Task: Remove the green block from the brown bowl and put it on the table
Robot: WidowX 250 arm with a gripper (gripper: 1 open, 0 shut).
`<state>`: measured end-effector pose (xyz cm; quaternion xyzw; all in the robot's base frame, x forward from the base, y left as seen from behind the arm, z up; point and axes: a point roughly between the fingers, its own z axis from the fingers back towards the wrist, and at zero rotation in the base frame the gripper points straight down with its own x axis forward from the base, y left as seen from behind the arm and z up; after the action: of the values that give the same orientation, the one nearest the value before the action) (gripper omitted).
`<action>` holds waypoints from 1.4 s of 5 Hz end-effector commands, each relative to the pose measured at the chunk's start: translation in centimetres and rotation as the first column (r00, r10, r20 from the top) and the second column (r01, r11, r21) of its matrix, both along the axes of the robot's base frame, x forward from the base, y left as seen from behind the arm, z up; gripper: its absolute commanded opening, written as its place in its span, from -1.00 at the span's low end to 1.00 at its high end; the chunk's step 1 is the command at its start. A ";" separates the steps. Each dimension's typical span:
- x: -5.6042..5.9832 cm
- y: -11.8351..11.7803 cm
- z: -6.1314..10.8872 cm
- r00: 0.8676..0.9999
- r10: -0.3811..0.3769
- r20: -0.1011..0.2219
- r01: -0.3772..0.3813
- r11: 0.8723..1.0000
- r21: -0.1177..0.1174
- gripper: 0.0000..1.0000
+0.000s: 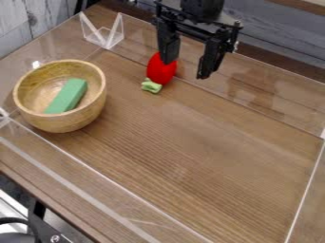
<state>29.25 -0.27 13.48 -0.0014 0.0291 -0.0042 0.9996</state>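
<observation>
The green block lies flat inside the brown bowl at the left of the table. My gripper hangs at the back centre, well to the right of the bowl and apart from it. It points straight down with its two dark fingers spread open and nothing between them.
A red pepper-like toy with a green stem stands just below the left finger. A clear plastic stand sits at the back left. Low transparent walls run around the wooden table.
</observation>
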 end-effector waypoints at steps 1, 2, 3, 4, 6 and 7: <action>-0.7 0.9 -0.6 1.000 -0.006 -0.020 0.006 1.000 0.001 1.00; -1.6 3.3 -1.3 0.999 0.054 -0.010 -0.054 0.998 0.013 1.00; -2.7 6.5 -1.9 0.994 0.104 0.022 -0.104 0.994 0.029 1.00; -5.0 9.8 -2.6 0.986 0.157 0.051 -0.159 0.986 0.044 1.00; -6.8 16.0 -3.8 0.978 0.190 0.085 -0.197 0.977 0.079 1.00; -6.2 17.2 -4.3 0.975 0.209 0.082 -0.216 0.972 0.090 1.00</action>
<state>22.45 16.20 7.80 0.0305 0.0153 0.1010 0.9943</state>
